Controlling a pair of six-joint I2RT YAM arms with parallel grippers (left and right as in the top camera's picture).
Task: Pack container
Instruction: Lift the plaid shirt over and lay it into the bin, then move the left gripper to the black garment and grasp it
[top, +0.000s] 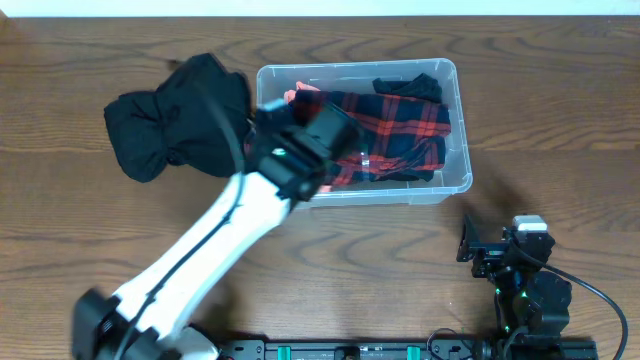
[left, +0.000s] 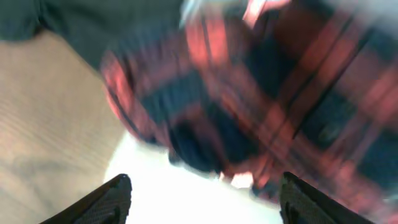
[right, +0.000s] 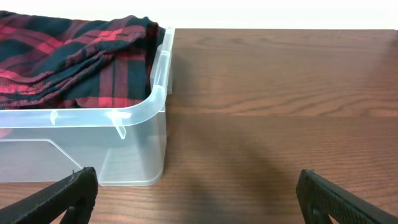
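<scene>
Your left claw (left: 202, 193) hangs spread and empty over the plaid shirt (top: 405, 130) in the clear bin (top: 400, 190) mid-table, right claw (right: 199, 193) spread nearby, so closing now could snag that shirt and haul it out instead of the black garment (top: 165, 130) alongside.

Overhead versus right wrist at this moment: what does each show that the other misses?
Overhead only: a black garment lying on the table left of the container, and the left arm reaching over the container's left end. Right wrist only: the container's corner seen from the side, with its see-through wall and rim ribs, and cloth folds piled to about rim height. Both: the clear container, the red-and-black plaid garment inside it, and the wooden table.
</scene>
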